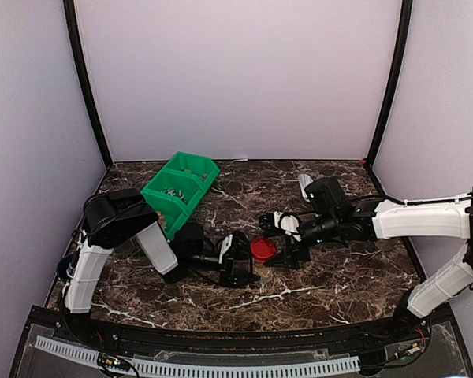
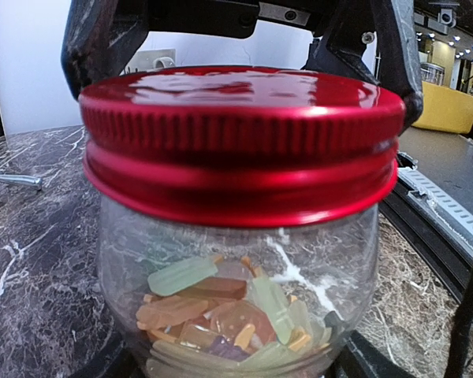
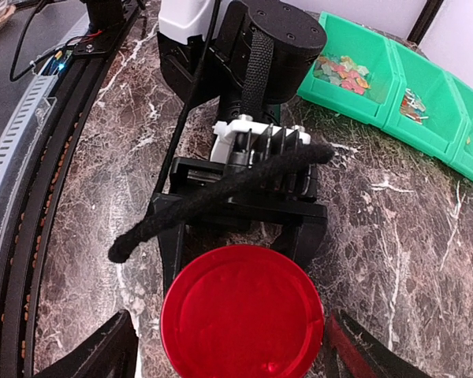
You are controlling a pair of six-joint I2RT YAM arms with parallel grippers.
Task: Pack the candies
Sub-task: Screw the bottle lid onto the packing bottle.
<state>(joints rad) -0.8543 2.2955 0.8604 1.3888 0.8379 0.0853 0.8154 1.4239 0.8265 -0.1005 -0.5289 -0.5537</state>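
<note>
Left tool clamped tight; right tool spread open, close opposite.

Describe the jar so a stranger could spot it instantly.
On the dark marble table, look at the middle, near the green bins. There the left gripper holds in its jaws a small clear glass jar. Its shiny red screw lid and the soft-coloured candies inside set it apart.
</note>
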